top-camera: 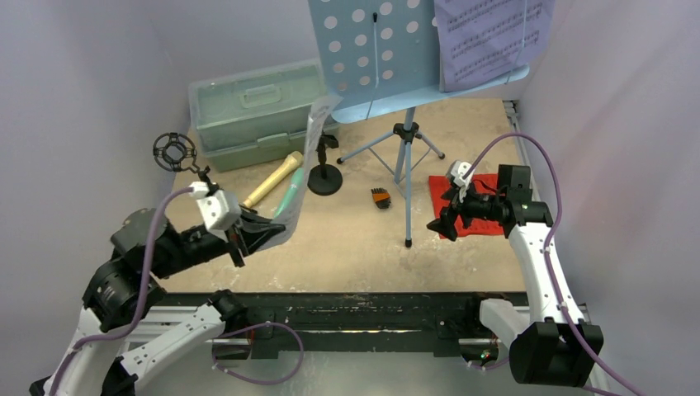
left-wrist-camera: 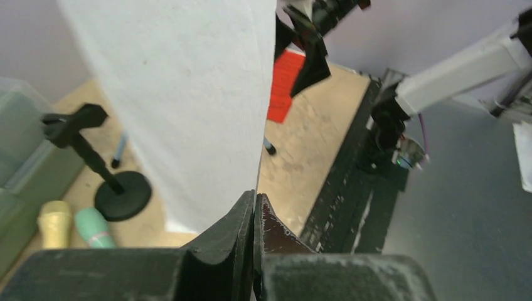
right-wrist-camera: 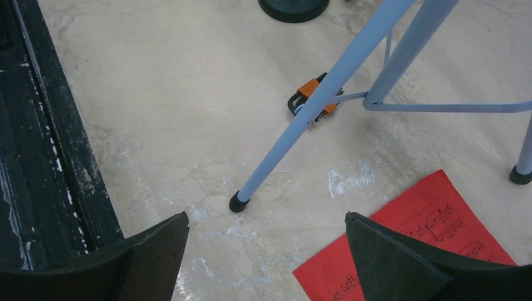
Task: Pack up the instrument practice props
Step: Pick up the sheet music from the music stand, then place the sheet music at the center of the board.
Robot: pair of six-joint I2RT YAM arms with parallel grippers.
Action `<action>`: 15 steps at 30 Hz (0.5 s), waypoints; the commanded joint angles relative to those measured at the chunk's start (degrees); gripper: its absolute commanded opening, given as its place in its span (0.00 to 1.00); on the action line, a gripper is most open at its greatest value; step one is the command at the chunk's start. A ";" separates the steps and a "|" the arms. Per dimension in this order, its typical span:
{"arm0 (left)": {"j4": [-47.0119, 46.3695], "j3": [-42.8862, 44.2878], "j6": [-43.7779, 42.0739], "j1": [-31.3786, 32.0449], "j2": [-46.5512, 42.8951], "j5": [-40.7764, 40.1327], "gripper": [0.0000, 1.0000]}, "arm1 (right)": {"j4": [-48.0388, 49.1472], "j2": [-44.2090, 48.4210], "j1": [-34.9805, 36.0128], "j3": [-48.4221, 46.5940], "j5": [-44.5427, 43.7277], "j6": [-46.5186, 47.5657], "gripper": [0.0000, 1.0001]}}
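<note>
bare tabletop (top-camera: 347, 256) at front, music rack legs (top-camera: 406, 198) mid-table, case (top-camera: 248, 107) back-left

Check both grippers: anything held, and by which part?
The left gripper is shut on the white music sheet, pinching it at its lower end. The right gripper is open and holds nothing.

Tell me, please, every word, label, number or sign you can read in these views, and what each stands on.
No words or numbers can be read anywhere.
The purple music sheet on the light-blue music rack: printed staves, too small to read.
The red music sheet: notation only, blurred.
The white music sheet in the left end effector: no print on the face the left wrist sees.
</note>
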State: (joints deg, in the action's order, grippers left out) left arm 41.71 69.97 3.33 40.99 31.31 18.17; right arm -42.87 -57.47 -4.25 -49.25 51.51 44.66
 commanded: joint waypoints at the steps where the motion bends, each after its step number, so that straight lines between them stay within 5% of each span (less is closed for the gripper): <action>1: 2.08 -2.65 0.33 -0.15 2.89 12.03 0.00 | -2.06 0.42 -0.23 -1.47 3.66 3.22 0.99; 15: -0.17 -8.60 2.14 -0.12 8.65 25.89 0.00 | -13.14 0.40 -0.14 -6.51 4.37 14.30 0.99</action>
State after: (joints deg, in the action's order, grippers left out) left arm 44.18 62.52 3.99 40.99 39.70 38.52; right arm -50.50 -57.47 -4.25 -51.46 53.76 53.17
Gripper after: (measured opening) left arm 0.002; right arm 0.987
